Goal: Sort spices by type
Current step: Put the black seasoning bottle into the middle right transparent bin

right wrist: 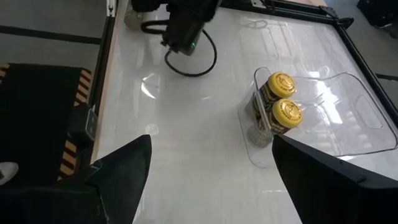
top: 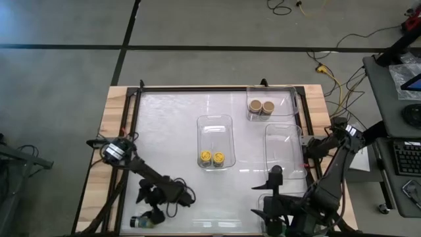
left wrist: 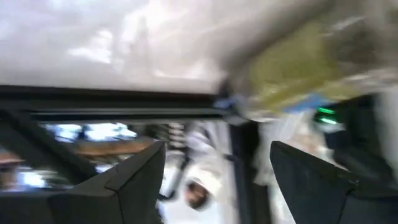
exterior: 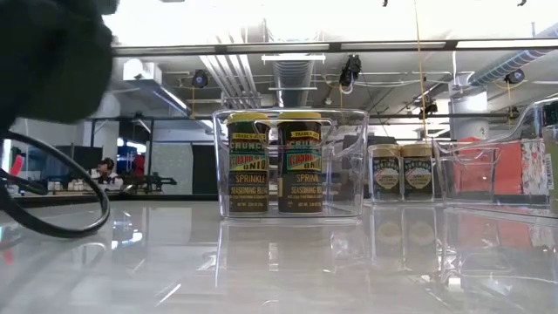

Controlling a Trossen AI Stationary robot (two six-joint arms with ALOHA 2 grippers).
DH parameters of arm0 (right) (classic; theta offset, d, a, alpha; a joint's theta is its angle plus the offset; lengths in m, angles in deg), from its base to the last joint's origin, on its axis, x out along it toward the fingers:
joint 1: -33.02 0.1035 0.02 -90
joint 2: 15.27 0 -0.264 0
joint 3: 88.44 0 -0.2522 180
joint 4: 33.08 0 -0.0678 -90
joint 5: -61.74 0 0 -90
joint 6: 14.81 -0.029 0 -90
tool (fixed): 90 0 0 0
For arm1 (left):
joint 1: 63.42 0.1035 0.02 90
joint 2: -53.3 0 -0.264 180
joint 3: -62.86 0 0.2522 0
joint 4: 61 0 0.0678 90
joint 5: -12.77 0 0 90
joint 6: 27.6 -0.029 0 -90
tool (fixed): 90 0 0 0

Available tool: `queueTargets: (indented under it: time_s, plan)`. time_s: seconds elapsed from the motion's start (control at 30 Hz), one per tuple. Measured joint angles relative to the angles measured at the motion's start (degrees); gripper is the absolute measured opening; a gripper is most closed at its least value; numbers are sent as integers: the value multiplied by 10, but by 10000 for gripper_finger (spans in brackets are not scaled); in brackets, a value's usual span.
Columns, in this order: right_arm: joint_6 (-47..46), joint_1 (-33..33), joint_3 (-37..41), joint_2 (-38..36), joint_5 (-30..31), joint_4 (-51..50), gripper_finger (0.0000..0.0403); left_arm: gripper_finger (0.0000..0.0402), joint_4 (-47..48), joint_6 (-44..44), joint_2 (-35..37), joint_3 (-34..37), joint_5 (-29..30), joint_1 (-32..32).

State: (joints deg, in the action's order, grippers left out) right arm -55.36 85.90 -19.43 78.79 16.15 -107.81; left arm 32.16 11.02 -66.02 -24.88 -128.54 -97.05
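Two yellow-lidded spice jars point(top: 212, 158) stand upright and side by side in the centre tray point(top: 216, 123); two tan-lidded jars point(top: 261, 106) sit in the far tray point(top: 289, 95).

A green-lidded jar point(top: 139, 222) lies at the tabletop's point(top: 164, 131) near edge by the left pincer point(top: 152, 214), whose fingers stand apart.

The right pincer point(right wrist: 211, 168) hangs open and empty.

Judged light, rigid and smooth-walled: grip across the body below the lid.

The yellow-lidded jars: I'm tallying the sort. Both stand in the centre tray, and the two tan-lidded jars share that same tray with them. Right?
Not quite. The two yellow-lidded jars do stand together in the centre tray, but the two tan-lidded jars sit in a separate clear tray at the far right corner of the table. The high view shows this, and the low view confirms the two pairs in different trays.
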Motion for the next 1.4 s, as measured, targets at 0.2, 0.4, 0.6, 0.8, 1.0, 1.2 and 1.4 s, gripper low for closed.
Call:
queueTargets:
  time_s: [0.2, 0.4, 0.6, 0.8, 1.0, 1.2, 1.4]
  plan:
    - [1, 1, 0, 0, 0, 0, 331, 274, 4, -25, 20, -60, 100, -62]
    - [2, -4, 0, 0, 0, -2, 330, 275, 0, -16, 22, -104, 135, -128]
    - [5, -12, 0, 0, -9, -2, 334, 275, -39, 62, 74, -91, 205, -167]
    - [-5, -17, 0, 0, -11, -1, 338, 275, -140, 200, 168, -48, 362, -207]
    - [-30, -20, 0, 0, -12, 0, 339, 275, -158, 245, 214, 3, 431, -251]
    - [-61, -23, 0, 0, -13, 0, 343, 275, -176, 246, 221, 28, 447, -293]
    - [-82, -27, 0, 0, -13, 0, 343, 275, -203, 262, 221, 57, 464, -320]
